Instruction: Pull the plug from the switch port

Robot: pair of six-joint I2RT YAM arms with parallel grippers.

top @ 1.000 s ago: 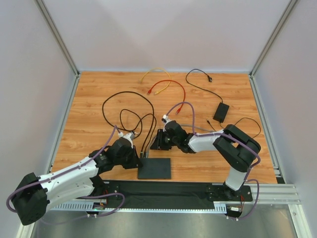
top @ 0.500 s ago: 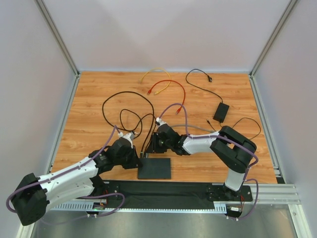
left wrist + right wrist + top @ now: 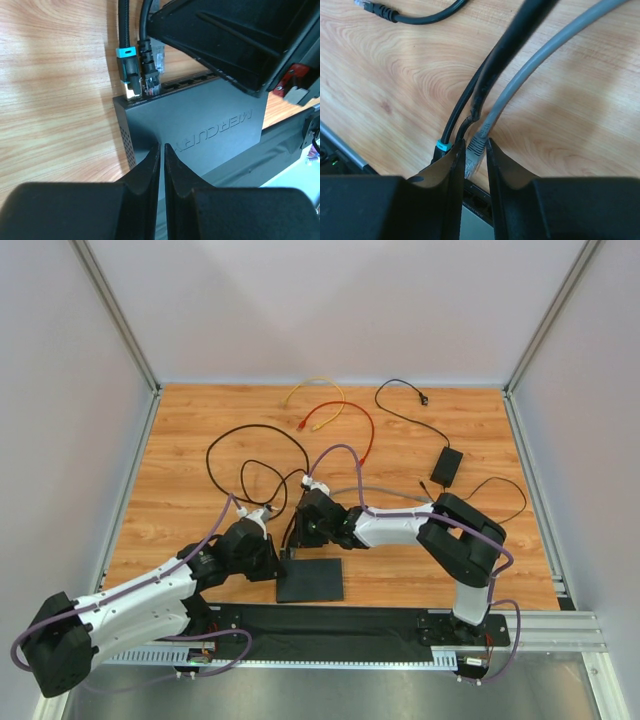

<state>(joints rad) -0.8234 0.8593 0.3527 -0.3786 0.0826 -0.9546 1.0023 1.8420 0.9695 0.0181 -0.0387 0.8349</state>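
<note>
The switch (image 3: 310,580) is a flat black box near the front edge; the left wrist view shows its top (image 3: 200,125) and socket row. My left gripper (image 3: 275,562) is shut, its tips (image 3: 162,146) resting on the switch's top by the left edge. My right gripper (image 3: 298,537) is shut on the grey plug (image 3: 476,147) of a grey cable (image 3: 535,70), just above the socket row. The plug's clear tip (image 3: 158,56) seems out of its socket. A black plug with a cyan band (image 3: 126,65) and another black plug (image 3: 150,75) sit in the neighbouring sockets.
Black cables loop (image 3: 250,455) behind the switch. A red cable (image 3: 350,420) and a yellow cable (image 3: 315,390) lie at the back. A black power adapter (image 3: 446,467) with a thin cord lies at the right. A black rail (image 3: 330,625) runs along the front.
My right gripper has moved left along the switch's socket edge, taking the grey cable with it. The left arm has stayed on the switch.
</note>
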